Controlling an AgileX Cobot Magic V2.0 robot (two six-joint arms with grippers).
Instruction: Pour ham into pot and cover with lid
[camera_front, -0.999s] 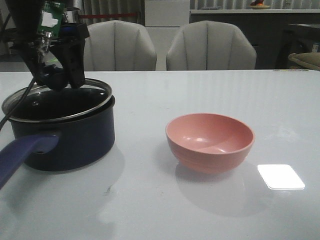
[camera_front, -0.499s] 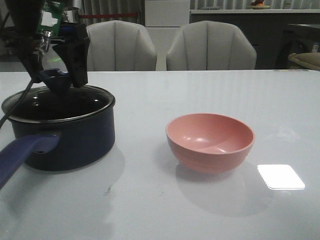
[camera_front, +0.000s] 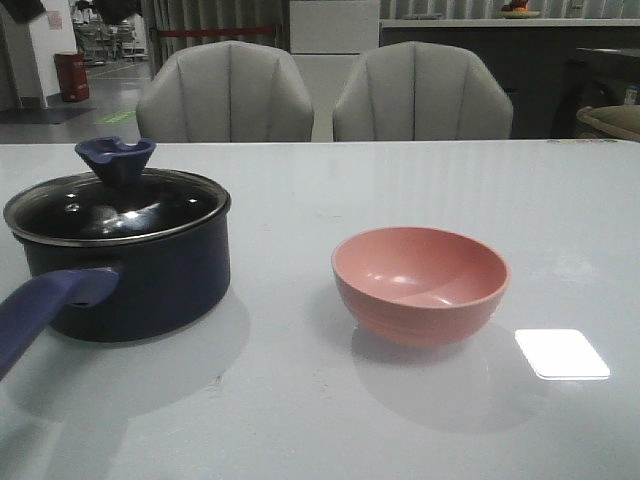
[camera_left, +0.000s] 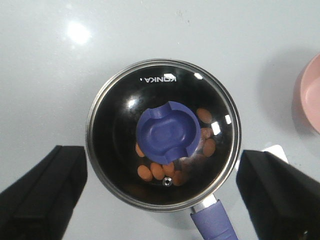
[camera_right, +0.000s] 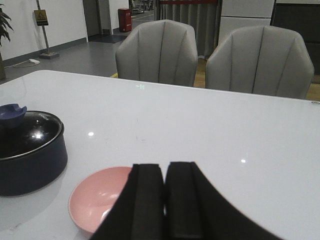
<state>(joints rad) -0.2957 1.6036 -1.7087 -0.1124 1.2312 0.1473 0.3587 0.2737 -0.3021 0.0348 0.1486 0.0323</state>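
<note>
Front view, from left to right: the dark navy round saucepan (camera_front: 130, 275) stands at the left of the glossy white table (camera_front: 400, 420), its long purple-blue handle (camera_front: 45, 305) reaching toward the camera. The round glass lid with metal rim (camera_front: 120, 208) sits level on the saucepan, its purple-blue flared knob (camera_front: 115, 160) upright. To the right, well apart, stands the salmon-pink round bowl (camera_front: 420, 283), with nothing visible inside. A bright rectangular reflection (camera_front: 562, 353) lies on the table right of the bowl. Only the left gripper's fingertips appear in this view, at the top left edge.

The left wrist view looks straight down and shows what the front view does not: small orange-pink ham chunks (camera_left: 165, 170) lie on the saucepan's black floor, seen through the glass around the knob. The left gripper (camera_left: 162, 192) hangs above the lid with its fingers (camera_left: 42, 192) spread wide to either side of the saucepan, touching nothing.

The right wrist view shows the right gripper (camera_right: 165, 200) with its fingers (camera_right: 147, 200) pressed together, holding nothing, on the near side of the pink bowl.

Behind the table stand two grey padded chairs (camera_front: 325, 92).
</note>
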